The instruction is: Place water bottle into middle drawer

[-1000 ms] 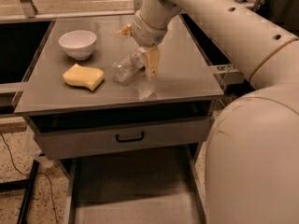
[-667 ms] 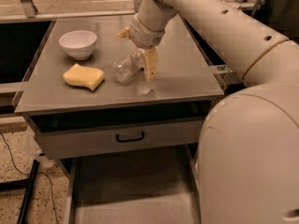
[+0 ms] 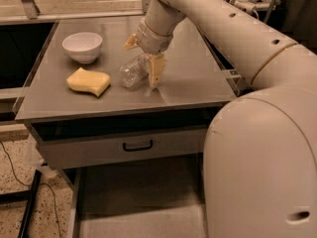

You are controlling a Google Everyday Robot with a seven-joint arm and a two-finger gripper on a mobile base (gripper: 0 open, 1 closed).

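Observation:
The water bottle (image 3: 132, 73) lies on its side on the grey countertop (image 3: 188, 78), right of the yellow sponge. My gripper (image 3: 143, 57) reaches down over the bottle's upper end. One finger (image 3: 155, 70) stands on the counter at the bottle's near right side. The other finger (image 3: 131, 41) is behind the bottle and apart from it. The jaws are open and straddle the bottle. The middle drawer (image 3: 133, 202) is pulled out at the bottom of the view, below the counter, with its flat grey floor showing.
A white bowl (image 3: 82, 45) stands at the counter's back left and a yellow sponge (image 3: 89, 81) lies in front of it. A shut drawer front with a black handle (image 3: 137, 146) sits under the counter. My large arm body (image 3: 262, 162) fills the right.
The gripper has moved a little down and to the left, and the bottle holds the same place on the counter. My whole arm has shifted a little to the left.

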